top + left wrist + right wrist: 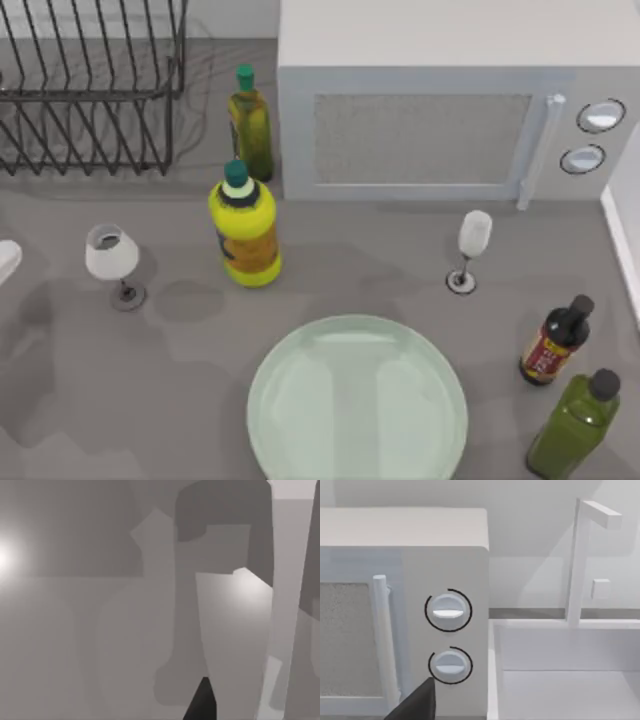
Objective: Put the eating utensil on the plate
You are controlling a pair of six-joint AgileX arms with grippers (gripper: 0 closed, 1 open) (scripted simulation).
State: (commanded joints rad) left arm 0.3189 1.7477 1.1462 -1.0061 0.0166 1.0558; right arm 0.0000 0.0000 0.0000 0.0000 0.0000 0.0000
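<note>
You're still at the first step: the plate (pixel 357 400) lies bare at the counter's (pixel 120 400) near edge, so next find the utensil, which I can't place; whether your left hand (pixel 202 704) or right hand (pixel 416 705) is open or holding anything, I cannot tell.

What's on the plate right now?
Nothing sits on the plate: its pale-green surface is bare apart from reflections. Its near edge runs out of the top view, so that strip can't be checked.

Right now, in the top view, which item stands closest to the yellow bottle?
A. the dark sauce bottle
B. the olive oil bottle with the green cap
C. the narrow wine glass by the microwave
B: the olive oil bottle stands just behind the yellow bottle, beside the microwave.
</note>
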